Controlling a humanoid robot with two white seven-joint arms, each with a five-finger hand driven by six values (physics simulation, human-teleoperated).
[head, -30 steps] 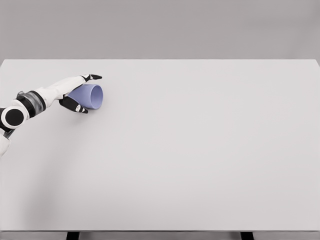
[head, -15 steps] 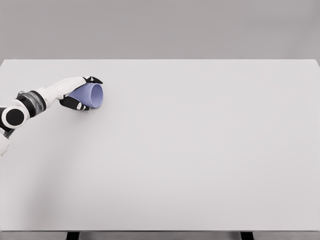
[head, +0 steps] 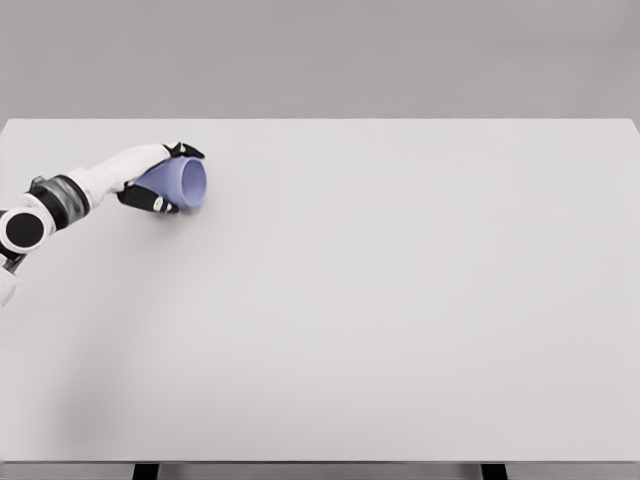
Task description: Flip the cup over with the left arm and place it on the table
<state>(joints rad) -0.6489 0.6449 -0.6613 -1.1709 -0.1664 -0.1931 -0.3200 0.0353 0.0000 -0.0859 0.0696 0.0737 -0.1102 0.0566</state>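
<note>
White left arm with dark joint rings, a round black-centred joint, black-tipped fingers

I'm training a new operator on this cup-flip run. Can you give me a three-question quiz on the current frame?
1. True or false: the left hand grasps the light purple plastic cup.
2. The cup's open mouth faces: A) straight up B) sideways, toward the picture's right C) down onto the white table.
3. Is the right arm in view?

Key: 1 true; 2 B; 3 no.
</note>
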